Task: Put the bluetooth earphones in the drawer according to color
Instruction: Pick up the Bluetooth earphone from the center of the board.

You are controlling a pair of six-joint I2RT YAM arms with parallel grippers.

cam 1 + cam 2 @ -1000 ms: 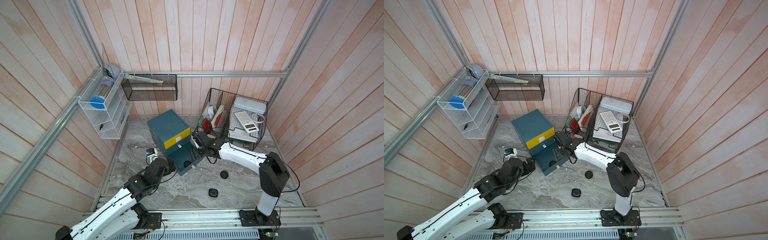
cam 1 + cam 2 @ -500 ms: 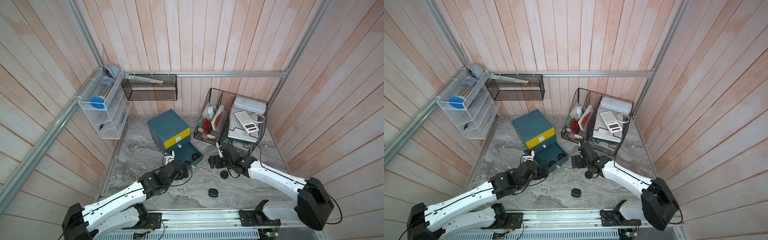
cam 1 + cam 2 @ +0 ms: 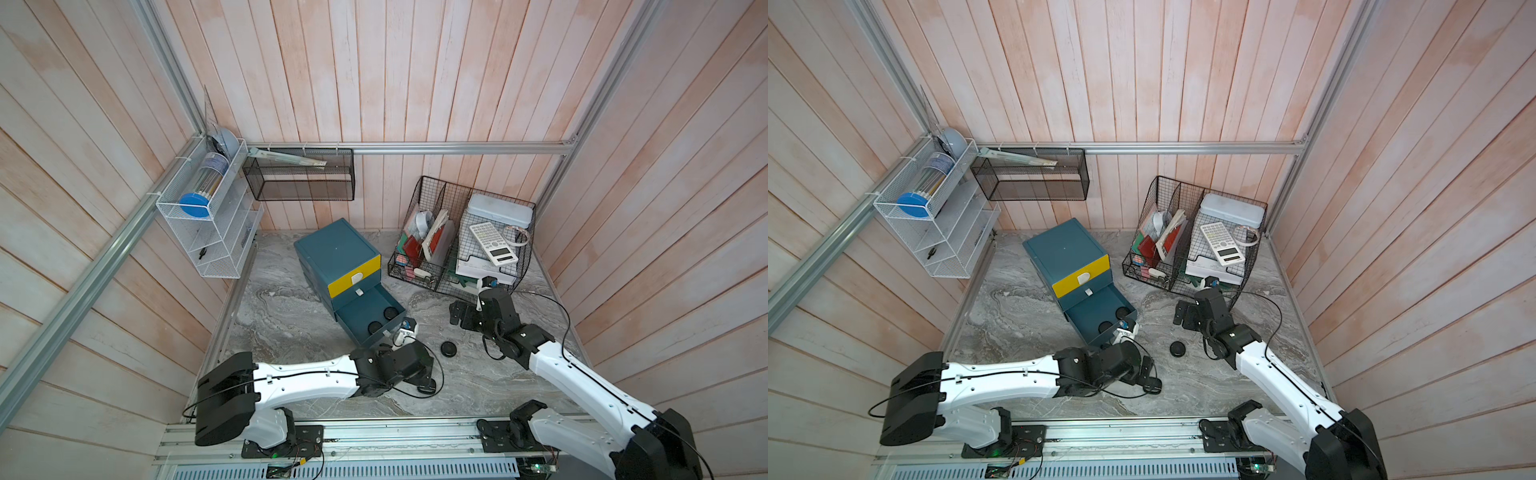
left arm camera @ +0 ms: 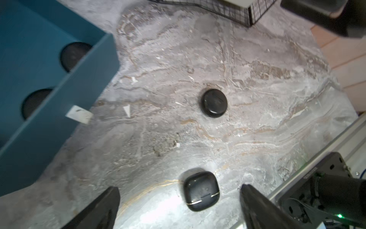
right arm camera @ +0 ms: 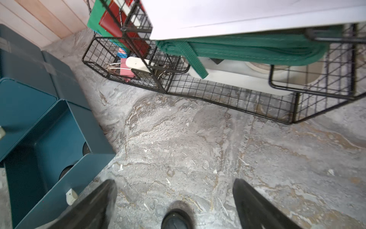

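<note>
Earphones (image 4: 201, 191) are sitting two in the open drawer (image 4: 49, 123) and two on the counter (image 4: 158, 59), one between the tips of the gaping, empty left pincer (image 4: 179, 189), another near the gaping, empty right pincer (image 5: 174, 182).

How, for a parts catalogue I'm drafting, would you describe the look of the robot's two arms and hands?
The left arm and right arm have smooth white shells between chunky black joints, with thin black cables looping alongside. The left hand and right hand each have two black fingers tapering to blunt points.
</note>
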